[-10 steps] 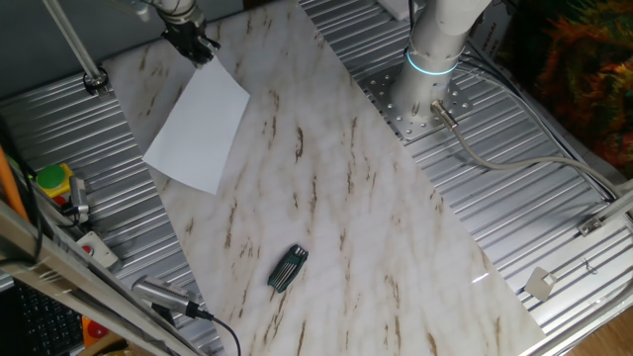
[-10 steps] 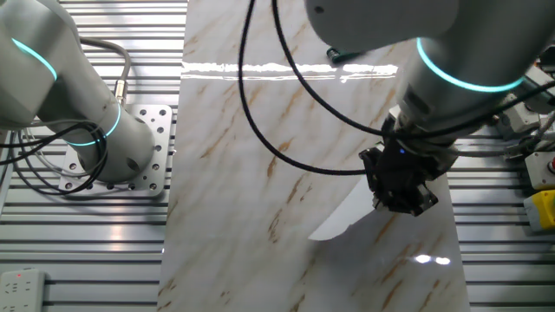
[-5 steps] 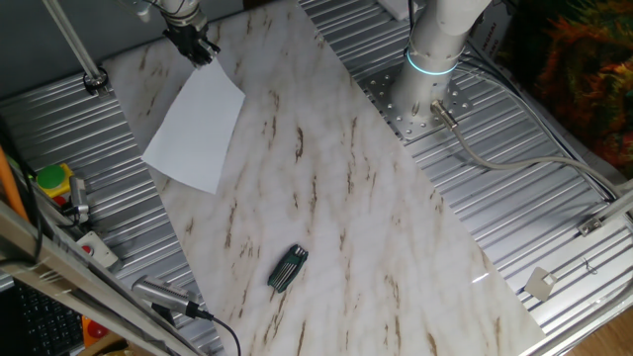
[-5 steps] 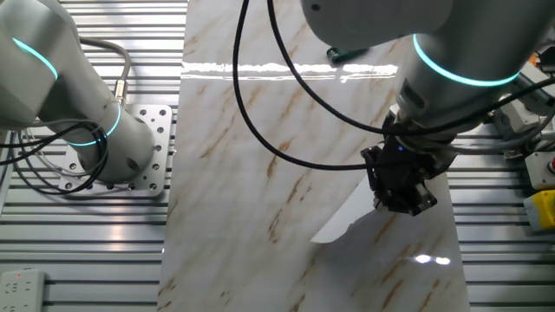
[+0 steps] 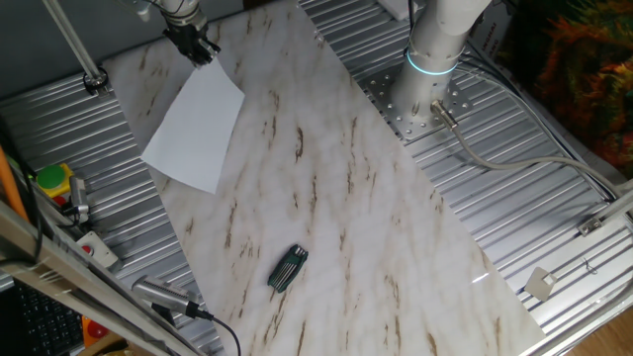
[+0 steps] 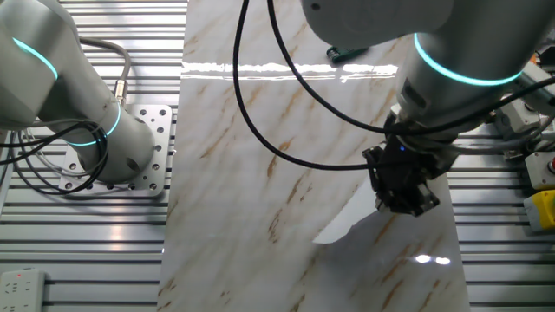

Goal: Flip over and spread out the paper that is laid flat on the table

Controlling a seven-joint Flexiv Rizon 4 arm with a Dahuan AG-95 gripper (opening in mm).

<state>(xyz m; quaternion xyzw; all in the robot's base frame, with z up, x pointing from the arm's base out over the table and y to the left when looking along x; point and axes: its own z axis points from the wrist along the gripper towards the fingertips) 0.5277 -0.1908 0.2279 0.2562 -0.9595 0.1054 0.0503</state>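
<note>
Upper left: gripper point(image 5: 201, 51) pinches 1 corner of the paper point(image 5: 195, 127), jaws closed on it, lifting that edge off the bench point(image 5: 326, 178) for flipping.

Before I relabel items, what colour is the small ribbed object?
Dark green ribbed object, clearest in the fixed view showing the whole table.

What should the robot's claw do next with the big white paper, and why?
Probably lift that corner a little and sweep it across toward the far edge. The gripper sits right at the paper's top corner, seemingly pinching it, while most of the sheet hangs unflipped in the air.
</note>
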